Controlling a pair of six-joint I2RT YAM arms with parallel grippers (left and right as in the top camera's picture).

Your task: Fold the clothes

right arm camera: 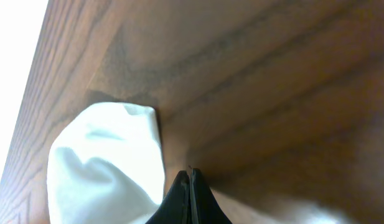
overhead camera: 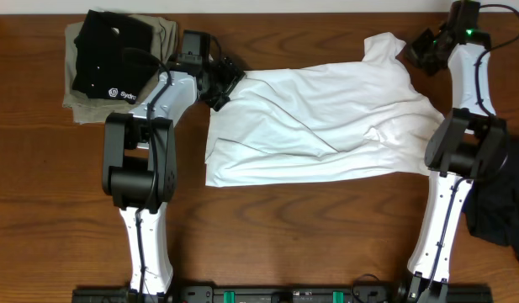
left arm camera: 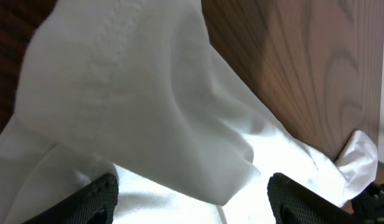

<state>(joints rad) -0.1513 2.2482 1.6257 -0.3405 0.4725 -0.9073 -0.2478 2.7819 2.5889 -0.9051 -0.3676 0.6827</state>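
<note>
T-shirt (overhead camera: pixel 326 118) lies wrinkled — left hand (overhead camera: pixel 224 87) wide over its edge, right hand (right arm camera: pixel 190 186) closed just beside it.

White arms (overhead camera: pixel 146 244), black joints (overhead camera: pixel 133 164)

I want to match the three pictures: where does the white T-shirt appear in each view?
Overhead: the white T-shirt lies spread across the centre.
Left wrist: the white T-shirt fills the left, centre and bottom.
Right wrist: only a small part of the white T-shirt, lower left.
Shared landmark: the wooden table.
</note>
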